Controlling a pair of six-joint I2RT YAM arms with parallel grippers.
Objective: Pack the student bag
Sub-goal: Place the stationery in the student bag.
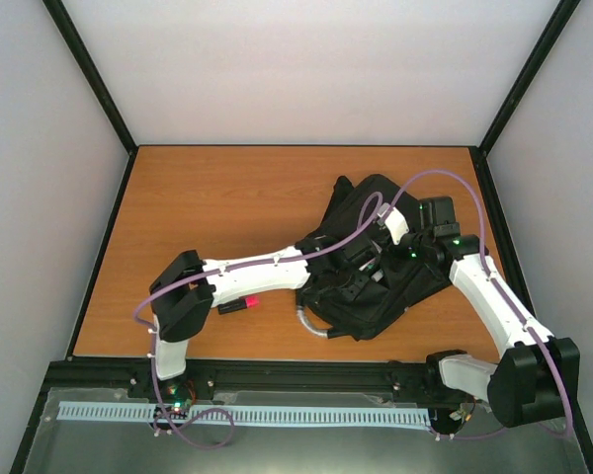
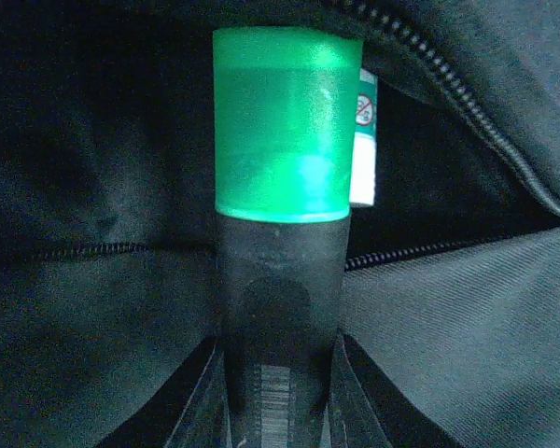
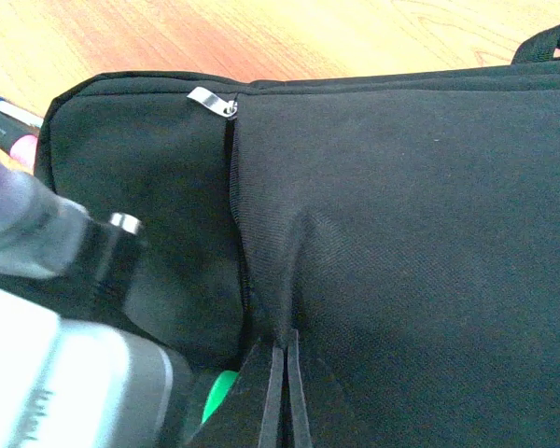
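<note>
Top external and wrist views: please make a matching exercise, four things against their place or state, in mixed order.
1 green-capped marker
2 pink marker
3 right gripper
4 zip pull

a on the table, outside the student bag
b silver, on the bag's outer seam
c shut on the bag's fabric
d held by the left gripper inside the bag

Pairs: 1-d, 2-a, 3-c, 4-b

1. I work in a robotics lab cell. Plain white panels close the left, back and right sides, meeting at black frame posts.
2. My bench is one orange board (wood-grain top).
3. My left arm and right arm are bolted to a black rail, with a slotted cable duct and purple cables left exposed.
</note>
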